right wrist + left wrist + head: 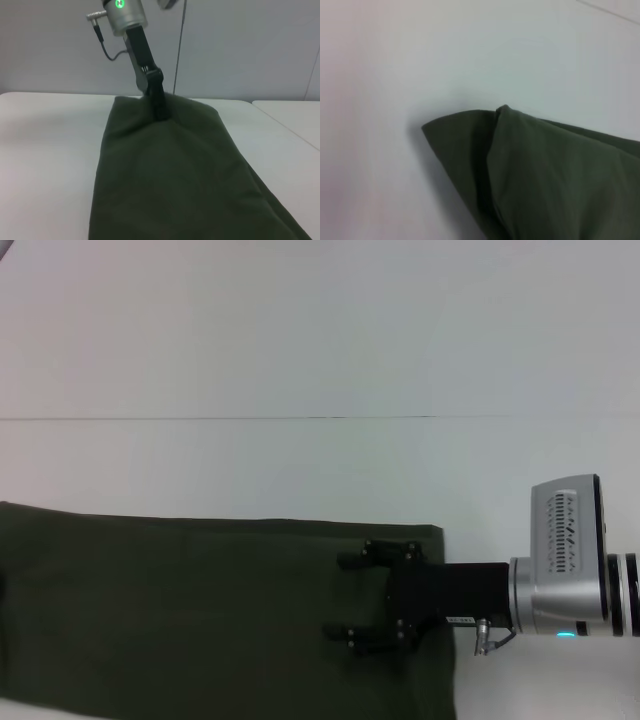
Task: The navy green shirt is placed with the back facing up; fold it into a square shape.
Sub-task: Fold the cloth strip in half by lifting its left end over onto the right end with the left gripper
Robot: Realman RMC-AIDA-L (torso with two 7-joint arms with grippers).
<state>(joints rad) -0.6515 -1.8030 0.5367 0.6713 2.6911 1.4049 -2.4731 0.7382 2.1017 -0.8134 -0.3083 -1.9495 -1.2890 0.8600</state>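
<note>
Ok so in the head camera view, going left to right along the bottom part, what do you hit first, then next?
The navy green shirt spread over the white table → the right gripper, fingers open above the shirt's right end → its black wrist section → the silver arm housing.

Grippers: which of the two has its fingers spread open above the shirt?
The right gripper, over the navy green shirt's right end. The left gripper is at the opposite end, outside the head view.
</note>
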